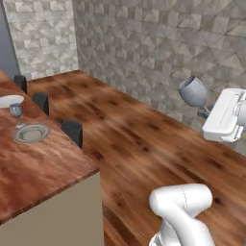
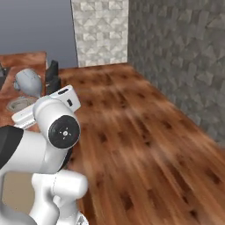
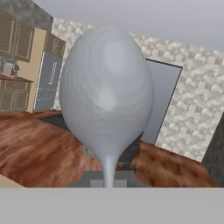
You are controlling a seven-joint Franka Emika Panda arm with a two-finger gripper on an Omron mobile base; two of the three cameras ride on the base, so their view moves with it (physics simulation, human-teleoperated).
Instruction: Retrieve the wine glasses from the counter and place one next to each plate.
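A blue-grey wine glass [image 1: 193, 91] hangs tilted in the air over the floor, far right of the counter [image 1: 43, 166]. My gripper [image 1: 206, 112] is shut on its stem. In the hand view the glass bowl [image 3: 107, 100] looms large, and its stem runs down between the fingertips of the gripper [image 3: 108, 181]. The right base view has the same glass [image 2: 29, 82] above my white hand. On the counter, a second wine glass [image 1: 17, 113] stands upright just behind the grey plate [image 1: 31, 133]. A white plate [image 1: 9, 101] lies further back.
Three dark chair backs [image 1: 72, 132] line the counter's right edge. A wide wooden floor [image 1: 144, 139] stretches between counter and stone wall [image 1: 158, 43]. My arm's white base [image 1: 180, 211] rises at the lower right.
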